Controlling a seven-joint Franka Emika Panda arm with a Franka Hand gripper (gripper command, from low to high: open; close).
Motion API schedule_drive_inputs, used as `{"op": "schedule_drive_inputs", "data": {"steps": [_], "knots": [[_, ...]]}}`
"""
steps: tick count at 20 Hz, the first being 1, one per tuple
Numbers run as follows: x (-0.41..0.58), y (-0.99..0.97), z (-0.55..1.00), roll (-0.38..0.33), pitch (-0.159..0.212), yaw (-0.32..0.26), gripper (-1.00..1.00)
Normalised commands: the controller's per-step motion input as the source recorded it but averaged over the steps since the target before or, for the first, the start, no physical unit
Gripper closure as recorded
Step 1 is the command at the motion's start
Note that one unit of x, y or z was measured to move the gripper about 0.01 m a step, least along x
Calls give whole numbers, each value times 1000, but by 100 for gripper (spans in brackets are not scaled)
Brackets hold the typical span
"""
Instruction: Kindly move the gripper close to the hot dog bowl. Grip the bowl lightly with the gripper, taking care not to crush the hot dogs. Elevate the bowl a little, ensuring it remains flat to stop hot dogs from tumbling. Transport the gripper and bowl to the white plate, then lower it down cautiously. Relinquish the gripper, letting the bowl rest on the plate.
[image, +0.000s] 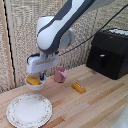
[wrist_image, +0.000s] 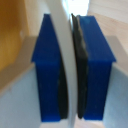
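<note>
We see the claw (image: 41, 76) pinching the rim of the hot dog bowl (image: 34, 83); in the wrist view its blue pads (wrist_image: 49, 70) press a thin white edge (wrist_image: 67, 60) between them. Whether the bowl, with the hot dogs (image: 33, 80) inside, is lifted off the worktop (image: 95, 102), we cannot tell. A pink cup (image: 60, 74) stands beyond the white plate.

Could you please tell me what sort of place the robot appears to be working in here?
Probably a mock kitchen counter in a lab: a wooden table holding a white plate, a pink cup and a black air-fryer-like appliance, with woven screens behind. The claw grips a bowl.
</note>
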Motion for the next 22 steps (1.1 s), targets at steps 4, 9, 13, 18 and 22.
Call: {"op": "schedule_drive_inputs", "data": {"steps": [4,9,13,18,22], "knots": [[134,569,-426,-55,0,10,100],[226,305,-391,-64,-2,11,100],[236,177,-354,-75,0,3,100],[138,103,-205,-48,12,0,100],[31,-14,94,5,8,5,-100]]}}
